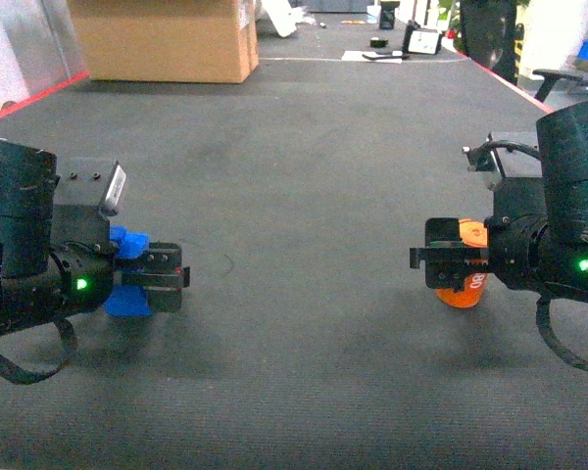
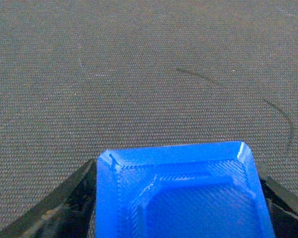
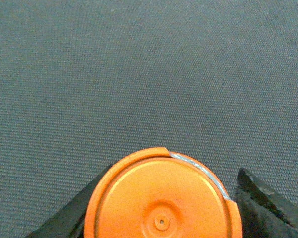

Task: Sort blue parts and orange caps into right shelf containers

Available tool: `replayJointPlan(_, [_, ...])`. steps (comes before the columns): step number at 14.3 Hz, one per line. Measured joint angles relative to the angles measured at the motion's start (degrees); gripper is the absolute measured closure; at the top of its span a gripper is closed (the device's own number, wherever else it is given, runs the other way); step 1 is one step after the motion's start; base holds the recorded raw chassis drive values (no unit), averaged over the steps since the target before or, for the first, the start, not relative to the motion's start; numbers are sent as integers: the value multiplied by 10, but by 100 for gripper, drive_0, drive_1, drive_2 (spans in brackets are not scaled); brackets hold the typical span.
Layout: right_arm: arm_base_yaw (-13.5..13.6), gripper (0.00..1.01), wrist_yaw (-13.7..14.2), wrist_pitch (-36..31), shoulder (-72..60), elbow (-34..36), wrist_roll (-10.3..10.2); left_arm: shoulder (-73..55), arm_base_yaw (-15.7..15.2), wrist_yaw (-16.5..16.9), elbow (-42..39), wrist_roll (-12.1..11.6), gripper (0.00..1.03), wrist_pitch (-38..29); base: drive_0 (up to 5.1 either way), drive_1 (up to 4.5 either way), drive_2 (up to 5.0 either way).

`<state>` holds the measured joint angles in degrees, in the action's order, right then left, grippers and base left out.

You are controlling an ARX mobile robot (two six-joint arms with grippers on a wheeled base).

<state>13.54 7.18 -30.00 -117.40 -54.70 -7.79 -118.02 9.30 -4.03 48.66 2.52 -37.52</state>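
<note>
The left gripper (image 1: 167, 277) is about to close on one blue part (image 1: 127, 272), and its fingers (image 2: 49, 210) are standing on both sides of the part. In the left wrist view the blue part (image 2: 181, 193) is filling the space between the two dark fingers, with its flat face turned up toward the camera. Its wide side is running across from finger to finger.

The right gripper (image 1: 441, 266) is about to close on one orange cap (image 1: 467, 264). Its fingers (image 3: 260, 198) are standing to the left and right of the round cap (image 3: 161, 198). The cap's flat round face is looking up at the right wrist camera, and white marks are showing on its side in the head view.

So both things are already sitting inside the fingers, still lying on the dark mat (image 1: 304, 176). Both hands are hanging low above the mat, well apart from each other, with their fingers pointing toward the middle.

I am counting one blue part and one orange cap. No other parts or caps are showing on the mat.

The shelf and its containers are not showing in any view, so I cannot tell which way they are lying from either hand. By the task words they should be off to the right, so I am guessing the right arm with the cap is the nearer one. A big cardboard box (image 1: 167, 39) is standing far back on the left.
</note>
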Motion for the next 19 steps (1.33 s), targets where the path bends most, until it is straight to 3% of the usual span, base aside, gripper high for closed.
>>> replayJointPlan(2, [3, 54, 1, 4, 0, -2, 4, 0, 0, 0, 0, 0, 47, 3, 0, 0, 0])
replayJointPlan(3, [3, 55, 1, 5, 0, -3, 5, 0, 0, 0, 0, 1, 57, 0, 0, 0, 0])
replayJointPlan(5, [3, 55, 1, 1, 0, -3, 8, 6, 0, -5, -8, 1, 59, -21, 0, 0, 0])
replayJointPlan(7, [3, 55, 9, -62, 45, 46, 2, 76, 0, -24, -52, 16, 59, -79, 0, 0, 0])
replayJointPlan(9, [7, 55, 31, -122, 146, 104, 2, 197, 1, -53, -108, 15, 59, -118, 0, 0, 0])
replayJointPlan(11, [23, 55, 55, -156, 265, 181, 23, 341, 6, -90, -184, -16, 59, -127, 0, 0, 0])
replayJointPlan(14, [67, 55, 116, -144, 464, 262, 68, 564, 43, -138, -237, -71, 59, -58, 0, 0, 0])
replayJointPlan(17, [103, 55, 172, -100, 613, 291, 101, 720, 82, -187, -257, -93, 59, 5, 0, 0, 0])
replayJointPlan(19, [105, 55, 173, -92, 629, 293, 123, 746, 86, -193, -263, -107, 59, 5, 0, 0, 0])
